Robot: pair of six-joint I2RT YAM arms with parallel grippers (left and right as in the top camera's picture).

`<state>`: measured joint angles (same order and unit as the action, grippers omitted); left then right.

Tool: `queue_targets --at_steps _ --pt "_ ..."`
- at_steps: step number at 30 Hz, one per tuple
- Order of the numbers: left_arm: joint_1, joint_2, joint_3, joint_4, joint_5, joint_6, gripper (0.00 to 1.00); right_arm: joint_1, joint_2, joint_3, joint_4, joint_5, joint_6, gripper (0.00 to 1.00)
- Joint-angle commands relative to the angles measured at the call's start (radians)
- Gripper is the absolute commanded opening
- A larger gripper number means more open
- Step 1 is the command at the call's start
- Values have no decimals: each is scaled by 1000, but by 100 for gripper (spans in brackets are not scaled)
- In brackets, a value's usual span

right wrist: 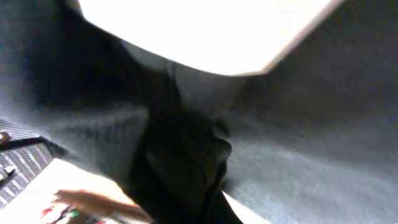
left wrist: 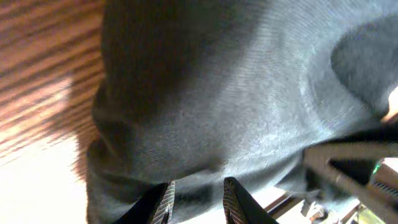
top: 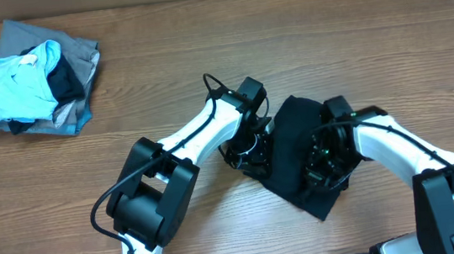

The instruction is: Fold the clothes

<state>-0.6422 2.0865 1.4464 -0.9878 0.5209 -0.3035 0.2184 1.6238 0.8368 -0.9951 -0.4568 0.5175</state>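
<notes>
**Inspector:** What is the left gripper (left wrist: 198, 200) doing?

**Assessor:** It is pointing down at the black shirt (top: 290, 150). Its two fingers (left wrist: 163, 203) are standing apart, and dark cloth is showing in the gap between them. The wrist view is not showing whether they are pressing on that cloth.

**Inspector:** And the right gripper (top: 324, 166)?

**Assessor:** It is sitting low over the right half of the same shirt. Its own camera is showing mostly blurred black fabric with a bunched fold at the centre. The fingers are not showing clearly, so I cannot tell whether it is parted or clamped.

**Inspector:** Where is the shirt lying?

**Assessor:** It is lying as a compact, angled dark shape on the wooden desk (top: 200, 28), right of centre and towards the front edge. One corner is pointing at the back edge and another at the front edge. The two grippers are working it from opposite sides, the left one at its left border.

**Inspector:** Anything else on the desk?

**Assessor:** A loose heap is sitting in the back left corner, well apart from the arms. In it, a light-blue garment (top: 16, 86) is lying on grey garments (top: 76, 54).
</notes>
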Motion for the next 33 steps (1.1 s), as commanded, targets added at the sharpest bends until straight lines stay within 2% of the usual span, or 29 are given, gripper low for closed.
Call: queue_targets --at_steps 1,3,4,8,10,12,14,16,19,23,29,33 --pt "10 27 -7 -2 -23 12 31 -5 -74 80 -66 217 -59 39" --pt "10 27 -7 0 -24 12 31 -6 -94 93 -101 183 -79 59" --pt "10 27 -7 2 -24 12 32 -9 -101 95 -114 177 -80 62" --pt "10 27 -7 1 -25 12 32 -31 -109 95 -135 175 -79 64" --pt "10 27 -6 1 -26 13 31 -52 -109 95 -108 170 -76 57" --pt "10 27 -7 -2 -26 19 30 -82 -109 95 -45 151 -76 43" --pt "10 27 -7 -7 -26 20 29 -117 -109 95 41 148 -68 24" --pt "10 27 -6 -14 -24 20 28 -138 -107 93 114 147 -66 15" --pt "10 26 -5 -28 -14 25 37 -140 -86 79 162 148 -40 12" --pt "44 21 34 -64 49 73 41 -131 28 27 194 146 -27 12" --pt "127 19 101 -113 49 125 57 -160 108 24 97 238 11 7" --pt "159 19 102 -37 88 148 70 -170 103 24 77 289 11 7"
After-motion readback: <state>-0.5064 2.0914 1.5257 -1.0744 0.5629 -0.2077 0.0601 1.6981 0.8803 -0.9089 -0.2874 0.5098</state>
